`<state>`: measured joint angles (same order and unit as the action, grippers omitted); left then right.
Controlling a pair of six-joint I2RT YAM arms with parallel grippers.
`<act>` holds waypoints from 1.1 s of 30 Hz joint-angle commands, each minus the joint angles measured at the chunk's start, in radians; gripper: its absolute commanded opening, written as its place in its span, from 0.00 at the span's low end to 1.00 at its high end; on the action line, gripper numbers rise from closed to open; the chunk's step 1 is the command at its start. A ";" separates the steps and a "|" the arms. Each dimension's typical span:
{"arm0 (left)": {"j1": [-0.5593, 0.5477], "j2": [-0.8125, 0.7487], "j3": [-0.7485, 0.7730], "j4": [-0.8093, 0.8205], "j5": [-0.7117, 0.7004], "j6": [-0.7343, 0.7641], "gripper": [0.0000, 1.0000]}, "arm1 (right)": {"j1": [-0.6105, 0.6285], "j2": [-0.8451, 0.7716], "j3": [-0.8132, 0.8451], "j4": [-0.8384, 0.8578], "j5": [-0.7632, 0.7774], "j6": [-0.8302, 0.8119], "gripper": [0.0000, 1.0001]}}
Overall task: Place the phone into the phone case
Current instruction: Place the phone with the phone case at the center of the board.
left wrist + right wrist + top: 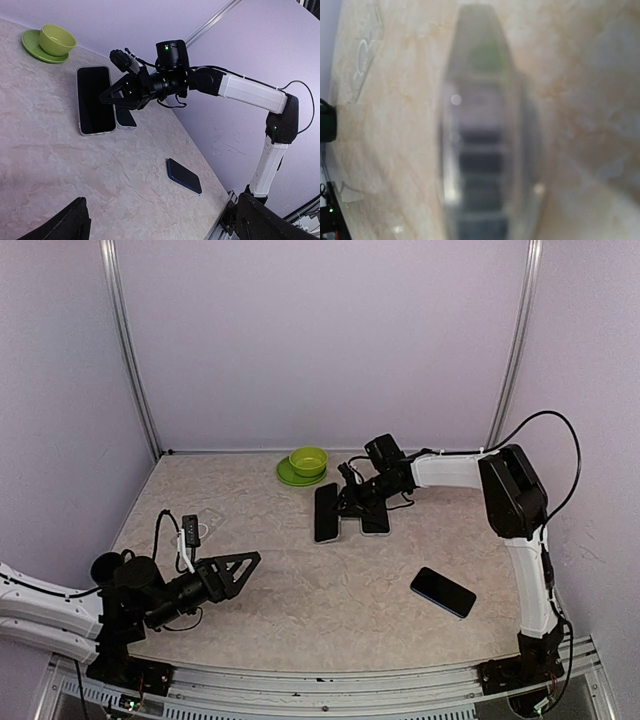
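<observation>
Three phones in view! The pale-rimmed phone (326, 512) is held up off the table near the middle by the right gripper (342, 507), fingers closed on its right edge. A second phone (376, 524) sits just beside, partly under that arm. The dark blue phone (442, 592) lies well apart, near right. One clear phone case (207, 524) sits far left, by the left gripper (245, 573), whose fingers are spread wide around nothing. One green bowl (309, 459) sits on one green plate (288, 476).
</observation>
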<state>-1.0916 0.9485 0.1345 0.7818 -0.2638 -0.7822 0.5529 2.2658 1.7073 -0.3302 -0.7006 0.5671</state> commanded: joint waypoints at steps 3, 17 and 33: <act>-0.008 0.010 -0.010 0.041 -0.013 -0.001 0.99 | -0.013 0.047 0.112 -0.074 -0.024 -0.050 0.00; -0.008 0.025 -0.019 0.057 -0.017 -0.009 0.99 | -0.032 0.120 0.172 -0.100 -0.016 -0.043 0.00; -0.007 0.029 -0.021 0.057 -0.026 -0.011 0.99 | -0.070 0.148 0.179 -0.102 0.003 -0.018 0.11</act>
<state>-1.0946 0.9741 0.1261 0.8150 -0.2710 -0.7891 0.5114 2.3749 1.8565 -0.4305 -0.7544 0.5640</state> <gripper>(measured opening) 0.988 0.101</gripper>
